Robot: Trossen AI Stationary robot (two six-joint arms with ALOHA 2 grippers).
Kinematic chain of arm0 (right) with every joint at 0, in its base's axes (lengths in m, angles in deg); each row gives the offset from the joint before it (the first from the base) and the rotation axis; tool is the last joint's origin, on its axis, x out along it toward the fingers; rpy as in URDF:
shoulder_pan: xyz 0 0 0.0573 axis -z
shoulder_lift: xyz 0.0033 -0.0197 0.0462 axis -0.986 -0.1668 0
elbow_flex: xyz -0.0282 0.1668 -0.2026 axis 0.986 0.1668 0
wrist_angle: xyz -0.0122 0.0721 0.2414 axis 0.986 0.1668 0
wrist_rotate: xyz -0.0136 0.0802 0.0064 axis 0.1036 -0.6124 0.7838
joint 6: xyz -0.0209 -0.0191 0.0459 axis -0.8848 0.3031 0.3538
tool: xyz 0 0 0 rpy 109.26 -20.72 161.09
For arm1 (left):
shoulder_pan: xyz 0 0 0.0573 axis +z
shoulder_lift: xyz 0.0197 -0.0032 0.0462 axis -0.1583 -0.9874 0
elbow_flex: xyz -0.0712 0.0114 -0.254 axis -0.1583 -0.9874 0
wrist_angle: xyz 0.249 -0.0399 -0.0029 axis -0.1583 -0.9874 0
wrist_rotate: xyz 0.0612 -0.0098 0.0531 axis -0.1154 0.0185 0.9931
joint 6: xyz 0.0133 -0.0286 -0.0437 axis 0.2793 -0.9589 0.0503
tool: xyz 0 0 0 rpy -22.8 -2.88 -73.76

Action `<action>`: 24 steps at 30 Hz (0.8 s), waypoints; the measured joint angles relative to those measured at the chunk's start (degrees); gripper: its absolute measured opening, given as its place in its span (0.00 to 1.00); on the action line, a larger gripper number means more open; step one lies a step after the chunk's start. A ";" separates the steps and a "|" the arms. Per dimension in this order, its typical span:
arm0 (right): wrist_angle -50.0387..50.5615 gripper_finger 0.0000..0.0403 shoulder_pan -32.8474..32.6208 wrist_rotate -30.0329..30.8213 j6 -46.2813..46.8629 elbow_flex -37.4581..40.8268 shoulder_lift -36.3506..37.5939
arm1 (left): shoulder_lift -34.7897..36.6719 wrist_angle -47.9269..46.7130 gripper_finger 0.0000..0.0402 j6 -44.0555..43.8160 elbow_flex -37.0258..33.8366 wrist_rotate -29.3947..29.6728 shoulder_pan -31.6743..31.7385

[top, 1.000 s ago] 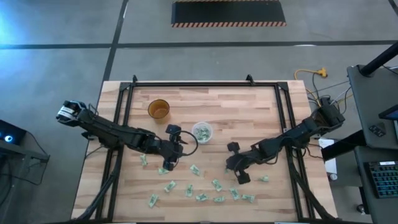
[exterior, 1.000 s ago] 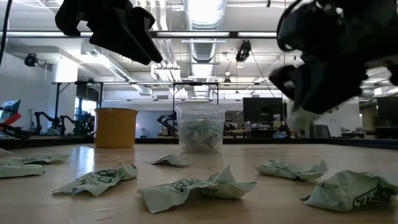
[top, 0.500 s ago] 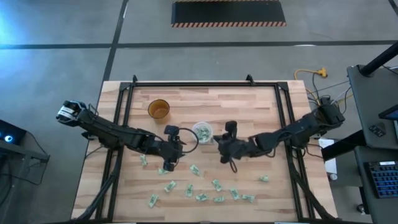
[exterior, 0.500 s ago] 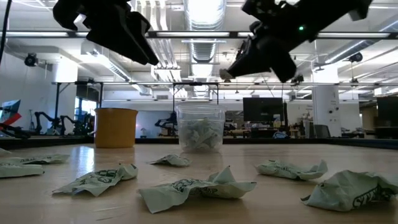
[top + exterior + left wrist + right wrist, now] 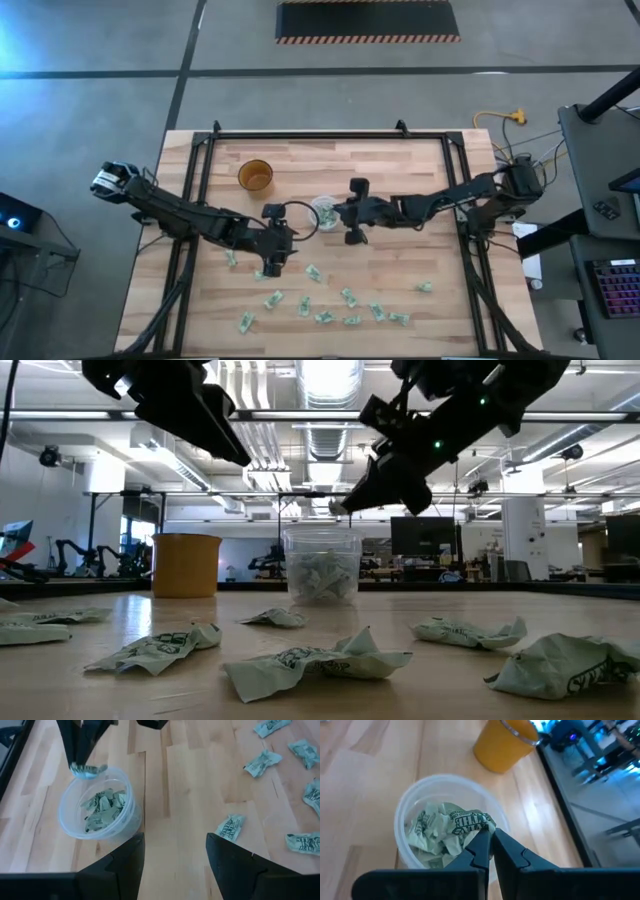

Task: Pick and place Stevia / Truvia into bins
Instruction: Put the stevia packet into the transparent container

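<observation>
Right wrist view: the right pincer (image 5: 489, 845), pinching a sachet (image 5: 470, 823), has swung from the counter (image 5: 400, 262) to just above the cup (image 5: 415, 800); release should follow. Left pincer (image 5: 272, 262) waits spread.

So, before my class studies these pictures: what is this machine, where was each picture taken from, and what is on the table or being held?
It is a robot with two dark arms at a wooden table. One picture looks down from above, one looks level across the tabletop, and two come from cameras on the wrists. Pale green sweetener sachets lie scattered; more fill the clear cup, near an amber cup. The right gripper is shut on one sachet above the clear cup. The left gripper waits open beside that cup, holding nothing.
</observation>
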 joint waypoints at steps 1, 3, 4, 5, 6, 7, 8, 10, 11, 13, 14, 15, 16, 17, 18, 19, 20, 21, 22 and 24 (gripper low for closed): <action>0.00 0.02 0.26 -0.17 0.38 0.00 -0.51 | 0.00 0.20 0.49 0.00 -0.10 -0.02 -0.04; -0.02 0.02 0.71 -0.24 1.26 0.00 -1.42 | 0.00 0.37 0.49 0.01 -0.45 0.00 -0.09; -0.09 0.02 0.80 -0.31 1.28 0.00 -1.91 | 0.00 0.41 0.49 0.02 -0.60 -0.01 -0.09; -0.17 0.03 0.86 -0.32 1.13 0.00 -2.32 | -0.01 0.50 0.49 0.02 -0.70 -0.02 -0.09; -0.11 0.03 0.86 -0.31 0.90 0.02 -2.63 | -0.02 0.63 0.49 0.04 -0.76 -0.02 -0.09; -0.21 0.05 0.85 -0.31 0.59 0.02 -2.97 | -0.02 0.63 0.49 0.04 -0.79 -0.02 -0.09; -0.41 0.07 0.81 -0.33 0.28 0.02 -3.24 | -0.02 0.72 0.49 0.04 -0.85 0.00 -0.09; -0.43 0.11 0.80 -0.30 0.13 0.02 -3.33 | -0.02 0.65 0.49 0.04 -1.02 -0.02 -0.09; -0.59 0.14 0.79 -0.27 0.10 0.02 -3.32 | -0.02 0.69 0.49 0.04 -1.08 -0.01 -0.09; -0.66 0.19 0.81 0.01 0.02 0.02 -3.00 | -0.02 0.74 0.49 0.04 -1.32 0.00 -0.09; -0.63 0.22 0.81 0.21 0.00 0.02 -2.70 | -0.02 0.71 0.49 0.04 -1.48 0.00 -0.09; -0.61 0.25 0.81 0.29 -0.07 0.01 -2.30 | -0.03 0.71 0.49 0.04 -1.63 -0.01 -0.09; -0.61 0.27 0.80 0.30 -0.32 -0.01 -1.80 | -0.04 0.67 0.49 0.04 -1.75 -0.02 -0.09; -0.60 0.29 0.72 0.30 -0.56 -0.03 -1.26 | -0.04 0.65 0.49 0.04 -1.82 -0.02 -0.11; -0.31 0.31 0.55 0.30 -0.89 -0.07 -0.69 | -0.04 0.75 0.49 0.02 -1.97 0.00 -0.17; 0.24 0.32 0.24 0.32 -1.01 -0.07 -0.15 | -0.04 0.69 0.49 0.01 -2.24 -0.02 -0.25; 0.87 0.33 -0.13 0.32 -1.09 -0.07 0.45 | -0.04 0.57 0.49 -0.03 -2.52 -0.14 -0.36; 2.16 0.34 -0.59 0.30 -1.09 -0.04 1.27 | -0.04 0.33 0.49 -0.52 -2.75 -0.41 -0.56; 3.60 0.35 -1.18 0.32 -1.09 0.00 2.02 | -0.04 0.00 0.49 -1.44 -2.99 -0.76 -0.73; 6.38 0.36 -2.41 0.30 -0.70 0.00 3.71 | -0.04 -0.81 0.49 -4.28 -3.44 -1.93 -1.13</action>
